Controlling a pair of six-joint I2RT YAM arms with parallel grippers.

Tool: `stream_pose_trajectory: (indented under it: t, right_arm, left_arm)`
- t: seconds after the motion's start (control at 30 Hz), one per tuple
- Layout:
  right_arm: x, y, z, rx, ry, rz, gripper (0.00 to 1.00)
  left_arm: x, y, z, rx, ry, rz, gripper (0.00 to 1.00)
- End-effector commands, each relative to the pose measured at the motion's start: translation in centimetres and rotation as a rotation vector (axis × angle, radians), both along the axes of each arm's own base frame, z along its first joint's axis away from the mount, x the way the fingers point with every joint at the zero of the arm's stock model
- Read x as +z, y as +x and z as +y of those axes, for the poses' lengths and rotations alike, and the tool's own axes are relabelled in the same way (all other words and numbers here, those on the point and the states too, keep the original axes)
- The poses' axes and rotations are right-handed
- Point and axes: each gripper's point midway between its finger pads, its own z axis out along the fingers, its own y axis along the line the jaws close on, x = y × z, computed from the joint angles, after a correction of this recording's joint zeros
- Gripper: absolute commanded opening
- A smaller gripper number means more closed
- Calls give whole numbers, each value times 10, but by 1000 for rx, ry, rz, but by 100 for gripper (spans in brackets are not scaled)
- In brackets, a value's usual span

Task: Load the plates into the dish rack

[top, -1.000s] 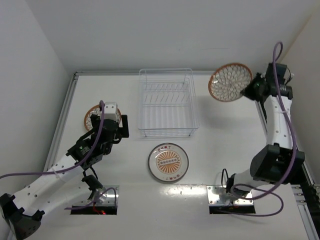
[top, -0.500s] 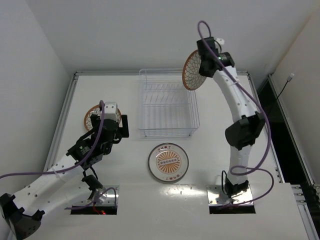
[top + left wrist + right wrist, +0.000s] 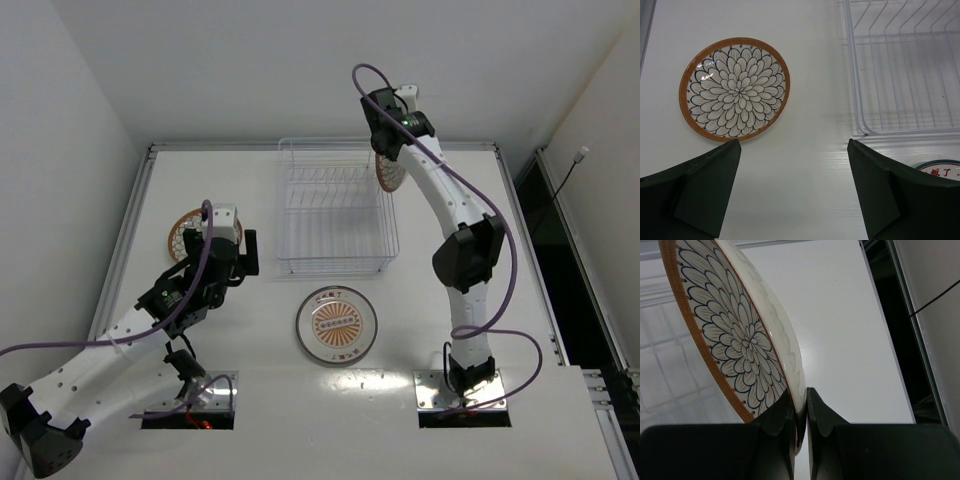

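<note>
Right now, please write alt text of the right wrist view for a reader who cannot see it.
The right tool is shut on the rim of a petal-patterned plate with an orange-brown border, holding it up on its edge. Behind it lies the white table.

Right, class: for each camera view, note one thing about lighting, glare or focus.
Top external: soft, even light, shadows barely visible. Left wrist: the flat plate is sharp, with small glints on its left rim. Right wrist: the held plate is crisp, the dish rack behind it pale and blurred.
</note>
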Motion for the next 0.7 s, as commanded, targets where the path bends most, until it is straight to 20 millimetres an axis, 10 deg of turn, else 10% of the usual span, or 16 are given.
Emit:
stream_pose_trajectory:
  t: [0.0,0.67]
  right_arm:
    - [50,23,18,-25,-24,-223,0]
    - [11,24,60,19,-247,-148,0]
  left_arm:
    - [7,5,2,20,-20,-32,86]
    - [-1,6,3,28,2,-14,87]
